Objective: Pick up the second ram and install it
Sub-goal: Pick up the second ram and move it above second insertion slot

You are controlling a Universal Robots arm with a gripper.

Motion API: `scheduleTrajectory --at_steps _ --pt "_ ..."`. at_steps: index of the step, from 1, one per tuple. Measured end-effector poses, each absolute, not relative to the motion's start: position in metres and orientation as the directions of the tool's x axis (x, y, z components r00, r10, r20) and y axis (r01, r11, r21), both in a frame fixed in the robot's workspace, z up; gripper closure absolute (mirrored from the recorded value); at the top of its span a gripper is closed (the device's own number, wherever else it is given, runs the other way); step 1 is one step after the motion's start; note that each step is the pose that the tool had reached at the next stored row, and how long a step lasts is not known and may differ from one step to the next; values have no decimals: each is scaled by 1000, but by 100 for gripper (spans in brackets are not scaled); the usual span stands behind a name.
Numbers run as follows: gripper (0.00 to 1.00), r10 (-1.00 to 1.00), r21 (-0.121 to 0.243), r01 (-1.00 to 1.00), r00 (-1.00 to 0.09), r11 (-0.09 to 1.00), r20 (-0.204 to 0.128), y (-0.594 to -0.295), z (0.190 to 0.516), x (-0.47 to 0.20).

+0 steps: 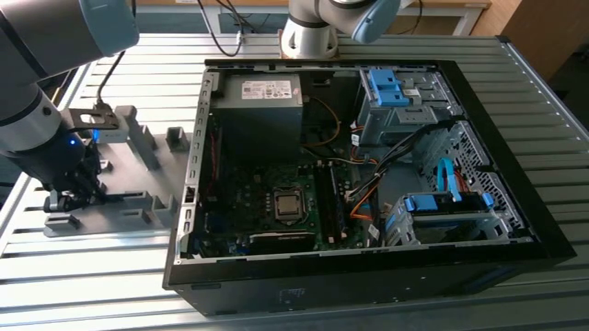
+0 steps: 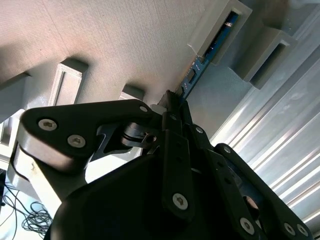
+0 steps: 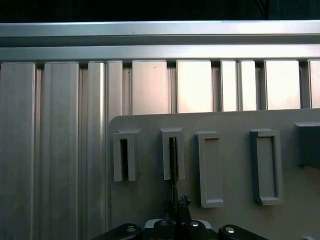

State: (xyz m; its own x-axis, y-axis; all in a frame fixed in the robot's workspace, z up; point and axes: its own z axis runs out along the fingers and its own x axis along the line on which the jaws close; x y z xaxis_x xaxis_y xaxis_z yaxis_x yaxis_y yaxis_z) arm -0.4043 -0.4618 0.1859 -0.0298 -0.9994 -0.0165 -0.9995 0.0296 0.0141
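Exterior view: the robot arm (image 1: 37, 124) reaches down over the grey holder plate (image 1: 138, 207), its gripper (image 1: 66, 200) low at the plate's end nearest the camera. The plate lies on a slatted aluminium table (image 1: 83, 276). Just beside the plate, on the exterior view's right, stands an open computer case (image 1: 368, 276) with its motherboard (image 1: 267, 186) exposed.

In the second wrist view, the black gripper (image 2: 172, 97) has its fingers drawn narrow, pinched onto the near end of the second ram (image 2: 202, 60). The blue-green strip runs edge-on from the fingertips across the holder plate (image 2: 125, 40), and its far end sits inside a raised slot bracket (image 2: 240, 10) on that plate.

The first wrist view looks along the same line: the second ram (image 3: 173, 160) appears as a thin dark edge, upright in the second bracket (image 3: 172, 134) of a row on the holder plate (image 3: 290, 200). The gripper (image 3: 177, 202) meets the strip at its end away from the bracket. Beyond the plate lie the table's slats (image 3: 60, 150).
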Motion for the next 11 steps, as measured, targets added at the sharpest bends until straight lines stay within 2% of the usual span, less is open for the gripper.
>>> scheduleTrajectory --at_steps 11 --pt "86 -1000 14 -1000 -12 12 -17 -462 186 -404"
